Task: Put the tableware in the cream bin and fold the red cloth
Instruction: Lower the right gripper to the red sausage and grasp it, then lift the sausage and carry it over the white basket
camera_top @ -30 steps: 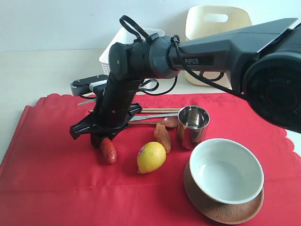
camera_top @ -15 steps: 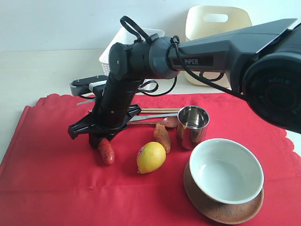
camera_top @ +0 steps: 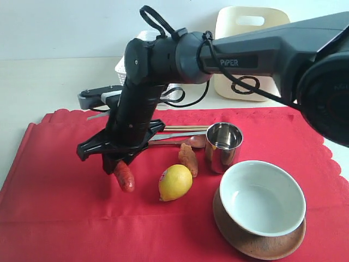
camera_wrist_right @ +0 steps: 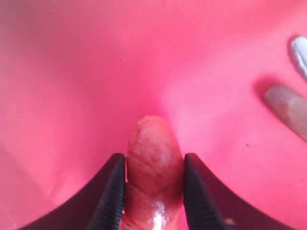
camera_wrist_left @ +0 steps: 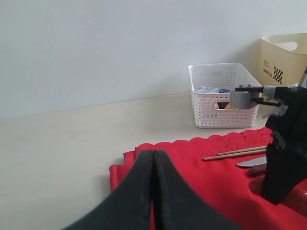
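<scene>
A pale green-white bowl sits on a round brown wooden plate on the bright red scalloped cloth. Behind it are a small shiny steel cup, wooden chopsticks, metal knife and dark wooden spoon. The tall cream plastic bin stands beyond the cloth. The right gripper pinches a reddish sausage near a yellow lemon. The left gripper has its jaws pressed together.

Left gripper: black jaws pressed together short of the cloth.
Bright red fabric cloth: spread on pale tabletop.
White perforated plastic basket: beyond the cloth, holding a carton.
Tall cream plastic bin: beside the basket.
Thin wooden chopsticks: on the cloth, near a metal knife.
</scene>
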